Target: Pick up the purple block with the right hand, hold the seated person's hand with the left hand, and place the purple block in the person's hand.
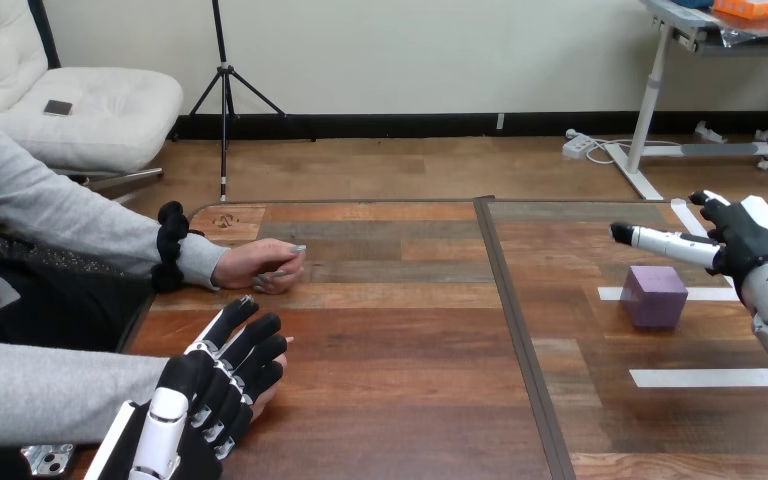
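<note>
The purple block stands on the right half of the wooden table, between white tape strips. My right hand hovers just right of and slightly beyond the block, open, one finger stretched out to the left above it without touching. At the lower left my left hand lies palm down, fingers nearly straight, over the person's nearer hand, of which only a sliver shows beneath. The person's farther hand rests as a loose fist on the table's left side.
White tape strips mark the table's right half. A dark seam runs front to back between the two halves. A phone lies on the white chair at the upper left.
</note>
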Tool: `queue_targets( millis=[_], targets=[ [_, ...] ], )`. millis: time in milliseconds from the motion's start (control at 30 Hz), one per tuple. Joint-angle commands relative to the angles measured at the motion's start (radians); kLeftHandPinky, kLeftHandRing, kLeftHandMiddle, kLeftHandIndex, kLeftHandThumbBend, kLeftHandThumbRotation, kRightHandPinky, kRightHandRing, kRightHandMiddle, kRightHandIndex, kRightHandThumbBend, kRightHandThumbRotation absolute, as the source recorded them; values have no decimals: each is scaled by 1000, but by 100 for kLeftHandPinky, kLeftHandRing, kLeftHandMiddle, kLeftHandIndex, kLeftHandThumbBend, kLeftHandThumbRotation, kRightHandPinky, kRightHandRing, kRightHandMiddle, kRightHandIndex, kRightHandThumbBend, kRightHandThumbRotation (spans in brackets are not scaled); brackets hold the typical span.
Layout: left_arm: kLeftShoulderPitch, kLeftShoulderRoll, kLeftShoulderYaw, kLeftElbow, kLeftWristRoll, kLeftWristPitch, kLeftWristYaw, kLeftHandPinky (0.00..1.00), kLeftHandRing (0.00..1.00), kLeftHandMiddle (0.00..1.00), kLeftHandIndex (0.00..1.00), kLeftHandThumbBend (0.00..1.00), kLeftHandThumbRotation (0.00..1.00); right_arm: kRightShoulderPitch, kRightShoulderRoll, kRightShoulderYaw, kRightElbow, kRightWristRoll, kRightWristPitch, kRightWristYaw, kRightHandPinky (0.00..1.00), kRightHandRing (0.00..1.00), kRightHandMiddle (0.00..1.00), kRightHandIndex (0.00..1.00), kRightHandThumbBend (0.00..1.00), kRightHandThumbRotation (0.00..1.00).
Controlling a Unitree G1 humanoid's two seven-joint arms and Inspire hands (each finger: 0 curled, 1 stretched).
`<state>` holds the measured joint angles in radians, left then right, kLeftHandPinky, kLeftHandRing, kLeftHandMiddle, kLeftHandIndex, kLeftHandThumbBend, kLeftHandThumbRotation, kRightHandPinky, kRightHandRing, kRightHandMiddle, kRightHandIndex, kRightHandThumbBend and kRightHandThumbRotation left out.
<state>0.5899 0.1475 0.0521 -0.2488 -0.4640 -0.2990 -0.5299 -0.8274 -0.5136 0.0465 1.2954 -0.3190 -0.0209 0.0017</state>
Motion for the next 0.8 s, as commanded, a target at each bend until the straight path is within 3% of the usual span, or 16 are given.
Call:
queue_targets(
  millis=[0, 433, 767],
  targets=[
    [-37, -4, 7, -48, -12, -12, 1, 93, 91, 90, 91, 51, 94, -93, 9, 19, -2, -14, 8, -34, 78, 95, 97, 96, 100, 47],
    [-39, 6, 11, -54, -16, -5, -4, 93, 91, 90, 91, 50, 94, -86, 14, 37, 3, -14, 21, -34, 65, 90, 95, 96, 100, 39],
    [-44, 9, 11, -56, -14, -3, -5, 94, 91, 89, 90, 50, 95, -75, 17, 51, 6, -21, 12, -21, 70, 93, 98, 96, 100, 33]
  ],
)
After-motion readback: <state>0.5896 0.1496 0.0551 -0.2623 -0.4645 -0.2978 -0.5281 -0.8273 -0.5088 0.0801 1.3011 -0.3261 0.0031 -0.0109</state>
